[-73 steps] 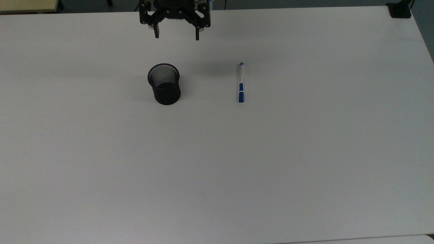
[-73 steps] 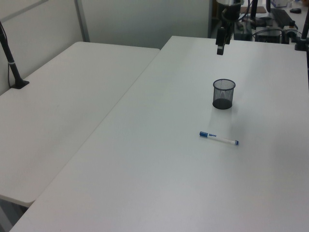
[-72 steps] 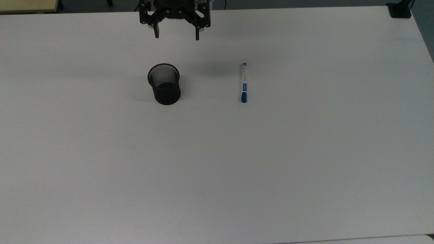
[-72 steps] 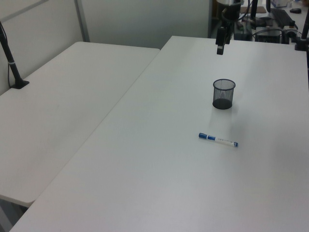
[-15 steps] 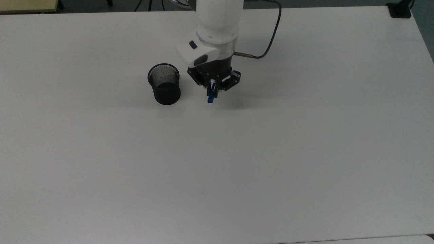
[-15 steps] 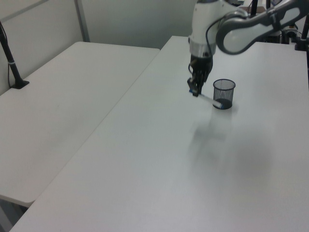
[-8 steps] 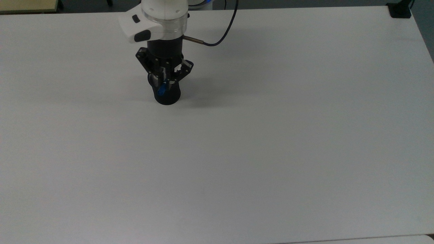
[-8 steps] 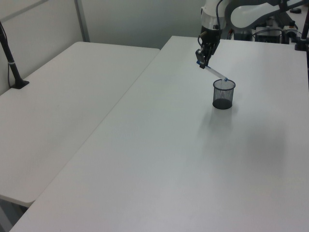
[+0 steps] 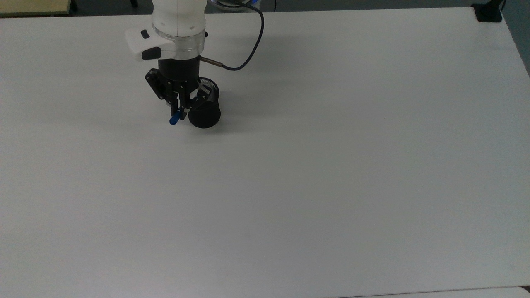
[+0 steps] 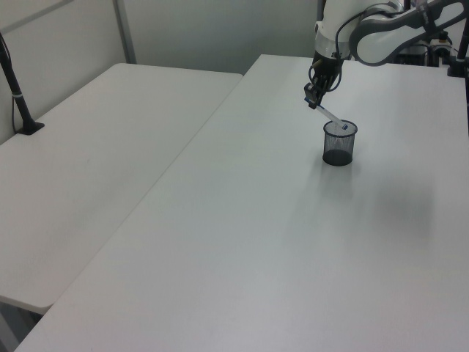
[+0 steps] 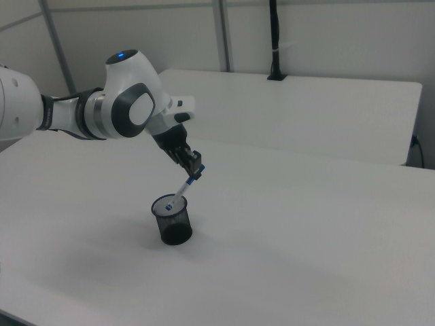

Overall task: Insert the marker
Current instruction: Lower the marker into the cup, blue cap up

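The black mesh cup point(image 9: 206, 116) stands upright on the white table point(image 9: 331, 165). My gripper point(image 9: 180, 111) is shut on the marker point(image 9: 174, 120) near its blue cap, just to the top view's left of the cup. In the left view the gripper point(image 10: 314, 99) hangs above and left of the cup point(image 10: 339, 145), and the marker point(image 10: 330, 116) slants down to the cup's mouth. In the right view the gripper point(image 11: 196, 170) holds the tilted marker point(image 11: 182, 190), whose lower blue end sits inside the rim of the cup point(image 11: 173, 223).
A black cable point(image 9: 244, 58) loops from the arm's wrist over the table. A black clamp point(image 9: 488, 13) sits at the table's far corner on the top view's right. A second white table point(image 10: 88, 161) adjoins on the left view's left, with a black post point(image 10: 16, 88).
Since half a second ago the gripper has shifted to the top view's left and come lower. The marker still slants in its grip, and its lower end now sits in the cup's mouth.
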